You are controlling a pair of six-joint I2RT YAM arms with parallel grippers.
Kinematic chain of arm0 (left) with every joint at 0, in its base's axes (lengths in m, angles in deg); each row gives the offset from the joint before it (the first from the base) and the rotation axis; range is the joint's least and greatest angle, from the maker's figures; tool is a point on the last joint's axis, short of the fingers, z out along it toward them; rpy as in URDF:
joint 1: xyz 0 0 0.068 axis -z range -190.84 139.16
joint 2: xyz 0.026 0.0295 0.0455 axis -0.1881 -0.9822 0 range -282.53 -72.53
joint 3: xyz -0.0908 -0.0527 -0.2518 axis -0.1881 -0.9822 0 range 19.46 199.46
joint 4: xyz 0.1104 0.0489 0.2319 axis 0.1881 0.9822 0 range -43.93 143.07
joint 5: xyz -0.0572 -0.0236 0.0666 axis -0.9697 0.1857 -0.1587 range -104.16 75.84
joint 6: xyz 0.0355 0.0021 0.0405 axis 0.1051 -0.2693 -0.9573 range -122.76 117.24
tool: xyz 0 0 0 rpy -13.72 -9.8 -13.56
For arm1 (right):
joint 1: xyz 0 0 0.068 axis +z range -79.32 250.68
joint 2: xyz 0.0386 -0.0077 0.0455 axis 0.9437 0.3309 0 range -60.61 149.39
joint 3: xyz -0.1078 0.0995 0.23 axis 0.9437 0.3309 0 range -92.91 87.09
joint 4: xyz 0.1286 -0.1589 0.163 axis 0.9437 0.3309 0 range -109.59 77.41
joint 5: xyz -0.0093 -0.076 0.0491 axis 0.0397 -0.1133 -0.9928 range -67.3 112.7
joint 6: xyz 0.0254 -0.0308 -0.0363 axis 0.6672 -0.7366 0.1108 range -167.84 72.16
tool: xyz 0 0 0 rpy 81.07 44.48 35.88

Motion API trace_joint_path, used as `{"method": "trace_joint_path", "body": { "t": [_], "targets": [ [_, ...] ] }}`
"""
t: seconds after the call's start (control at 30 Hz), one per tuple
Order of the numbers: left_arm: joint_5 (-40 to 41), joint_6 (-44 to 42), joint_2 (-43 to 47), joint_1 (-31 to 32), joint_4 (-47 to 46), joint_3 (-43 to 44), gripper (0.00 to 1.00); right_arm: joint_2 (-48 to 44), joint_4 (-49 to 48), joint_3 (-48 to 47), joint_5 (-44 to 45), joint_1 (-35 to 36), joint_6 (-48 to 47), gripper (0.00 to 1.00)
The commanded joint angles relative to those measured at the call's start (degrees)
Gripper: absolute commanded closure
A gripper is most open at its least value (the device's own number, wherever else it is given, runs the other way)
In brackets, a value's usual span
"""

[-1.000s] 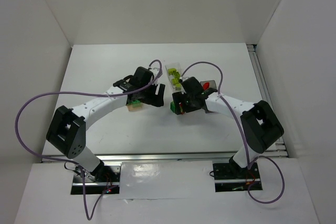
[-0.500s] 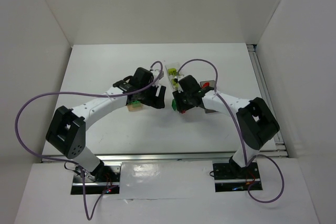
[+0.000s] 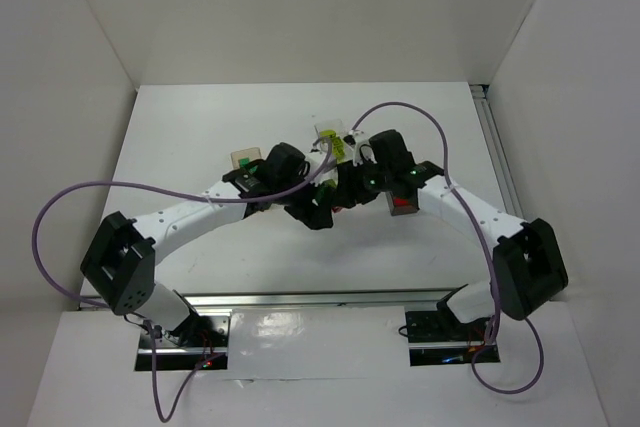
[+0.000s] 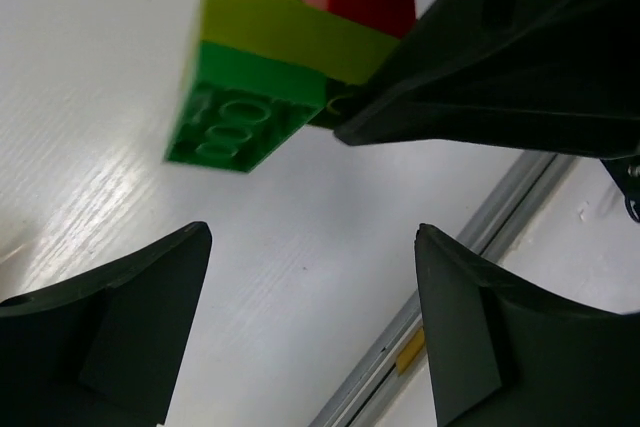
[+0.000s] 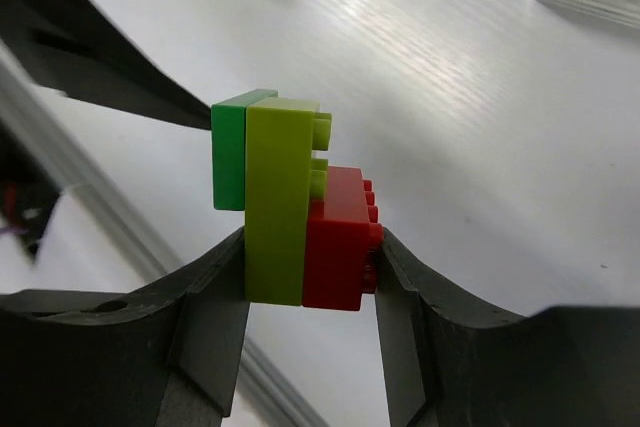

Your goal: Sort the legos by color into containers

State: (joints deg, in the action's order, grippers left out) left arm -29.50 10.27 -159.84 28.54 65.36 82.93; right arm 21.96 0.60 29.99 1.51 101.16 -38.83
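Right gripper (image 5: 310, 252): fingers (image 5: 215, 292) clamped on a lego stack (image 5: 285, 197) of three bricks pressed together. One pad bears on the lime brick (image 5: 278, 197), the other on the studded face of the red brick (image 5: 338, 237). The dark green brick (image 5: 230, 152) sits on the far face of the lime one, above the pad and not touched by it. Stack held sideways, studs pointing toward the red-side finger.

Left gripper (image 4: 310, 292): jaws spread wide, nothing between them. Its fingertips (image 4: 150, 297) sit just short of the stack and apart from it, facing the hollow underside of the green brick.

Overhead view: the two grippers meet nose to nose over the middle of the white table (image 3: 180, 127), arms reaching in from either side. The stack is held clear of the table.

Containers, all behind the grippers:
- clear tray (image 3: 326, 131), just behind the meeting point, lime bricks (image 3: 339, 148) inside
- peach tray (image 3: 243, 159), beside the left wrist, something green in it
- reddish tray (image 3: 402, 206), partly under the right arm, contents hidden
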Motion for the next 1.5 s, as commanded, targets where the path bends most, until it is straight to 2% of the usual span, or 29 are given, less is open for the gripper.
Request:
{"method": "trace_joint_path", "body": {
  "t": [0.0, 0.07, 0.2, 0.4, 0.57, 0.97, 1.2, 1.27, 1.3, 1.33, 1.37, 1.47],
  "targets": [
    [1.26, -2.58, 3.11, 2.02, -2.60, 0.00, 0.09, -2.85, 0.91, 0.85, -12.37, -0.94, 1.53, 0.74],
    [3.19, -3.11, 3.11, 2.72, -2.59, 0.52, 0.10, -3.37, 1.44, 1.38, -14.22, -0.95, 2.06, 0.72],
    [13.28, -2.49, 5.65, 4.04, -5.22, -1.32, 0.13, -2.68, 2.67, 0.85, -17.74, -1.47, 1.45, 0.72],
    [19.54, -3.54, 14.00, 4.57, -10.67, -7.04, 0.16, -1.53, 4.42, -0.29, -22.83, -2.00, 1.44, 0.71],
    [18.76, -5.57, 13.48, 4.57, -10.94, -7.13, 0.19, -1.53, 3.37, -0.81, -25.12, -2.53, 1.44, 0.71],
    [11.29, -6.09, 10.75, 4.57, -10.94, -5.98, 0.30, -1.53, 2.32, -0.82, -29.69, -4.19, 3.11, 0.71],
    [11.29, -6.62, 8.91, 4.57, -10.33, -4.23, 0.51, -1.53, 1.78, -0.82, -31.19, -4.20, 3.73, 0.71],
    [11.29, -6.62, 8.91, 4.57, -10.32, -3.70, 0.68, -1.53, 2.58, -0.82, -28.66, -4.72, 3.73, 0.71],
    [12.42, -6.62, 9.61, 4.57, -9.71, -3.70, 0.75, -2.05, 3.27, -0.82, -26.56, -4.73, 3.73, 0.71],
    [13.22, -6.62, 9.61, 4.57, -9.71, -3.70, 0.94, -2.06, 3.89, -0.82, -23.49, -4.73, 4.69, 0.71],
    [13.92, -6.62, 10.48, 4.57, -9.71, -3.70, 1.00, -2.06, 3.90, -0.21, -16.76, -4.73, 5.39, 0.71],
    [13.84, -5.31, 12.50, 2.12, -9.71, -4.92, 1.00, -2.58, 3.90, 0.41, -3.83, -4.73, 8.55, 0.71]
  ]
}}
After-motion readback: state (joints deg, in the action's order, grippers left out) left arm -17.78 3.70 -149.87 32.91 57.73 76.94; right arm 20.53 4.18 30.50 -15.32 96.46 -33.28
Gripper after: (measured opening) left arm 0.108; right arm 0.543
